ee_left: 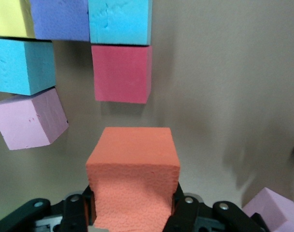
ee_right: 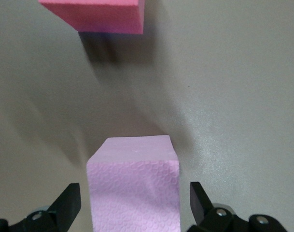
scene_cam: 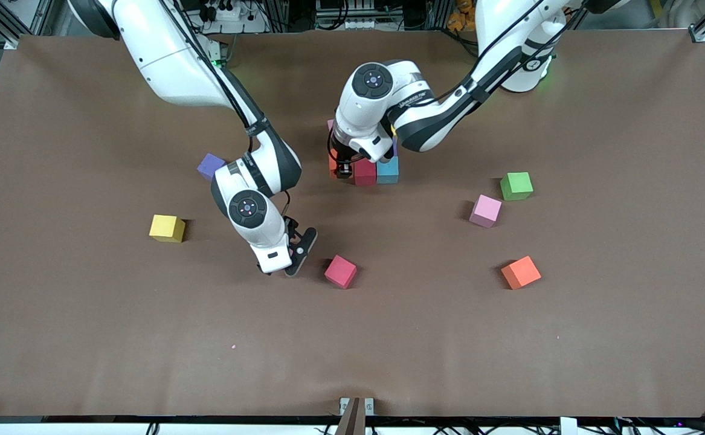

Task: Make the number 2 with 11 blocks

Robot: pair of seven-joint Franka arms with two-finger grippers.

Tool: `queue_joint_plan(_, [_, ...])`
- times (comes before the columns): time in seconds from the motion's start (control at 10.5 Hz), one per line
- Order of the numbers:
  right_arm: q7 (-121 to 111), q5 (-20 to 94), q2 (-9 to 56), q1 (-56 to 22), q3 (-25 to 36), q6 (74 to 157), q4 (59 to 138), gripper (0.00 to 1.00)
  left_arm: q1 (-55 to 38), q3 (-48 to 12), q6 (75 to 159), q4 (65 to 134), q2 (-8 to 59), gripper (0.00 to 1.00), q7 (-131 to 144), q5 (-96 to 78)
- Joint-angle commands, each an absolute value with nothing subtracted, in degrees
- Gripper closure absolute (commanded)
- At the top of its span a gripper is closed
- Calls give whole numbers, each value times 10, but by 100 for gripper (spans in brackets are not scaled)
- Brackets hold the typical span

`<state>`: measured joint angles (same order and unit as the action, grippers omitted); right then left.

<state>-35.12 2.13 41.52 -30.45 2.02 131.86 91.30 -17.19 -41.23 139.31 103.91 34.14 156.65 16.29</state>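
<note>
Gripping an orange cube (ee_left: 133, 170) beside the partly built number 2 (scene_cam: 376, 170) mid-bench, the left tool (ee_left: 132, 212) contrasts with the right tool (ee_right: 134, 205), jaws wide around a pale pink cube (ee_right: 133, 193).

Brown table (scene_cam: 600, 338), maybe alu. frame (scene_cam: 2, 24)

a lab: aluminium framing (scene_cam: 2, 24) and cables (scene_cam: 352, 18).

Both arms have glossy white shells with black joints; black cables run along them. The fingers (ee_right: 64, 208) are black; small silver screws sit beside them.
</note>
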Motion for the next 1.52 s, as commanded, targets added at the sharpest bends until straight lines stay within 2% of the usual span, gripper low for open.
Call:
queue_joint_plan(0.0, [-352, 31, 423, -295, 12, 1329, 912, 0, -223, -369, 1409, 1033, 353, 62, 1619, 162])
queue_joint_plan(0.1, [-352, 31, 423, -295, 12, 1329, 913, 0, -243, -351, 1414, 1032, 364, 62, 1619, 162])
queue_joint_plan(0.29, [-352, 31, 422, -294, 12, 1329, 913, 49, -285, -310, 1434, 1028, 373, 62, 1619, 161])
queue_joint_plan(0.38, [-356, 31, 421, -287, 12, 1329, 913, 53, -291, -302, 1441, 1027, 379, 62, 1619, 161])
queue_joint_plan(0.67, [-351, 33, 406, -261, 9, 1320, 909, 53, -295, -292, 1444, 1015, 395, 62, 1616, 169])
queue_joint_plan(0.95, [-336, 94, 397, -248, 13, 1291, 891, 53, -294, -290, 1444, 1016, 401, 62, 1617, 178])
queue_joint_plan(1.43, [-184, 92, 399, -241, 14, 1290, 893, 54, -294, -290, 1444, 1020, 404, 62, 1615, 183])
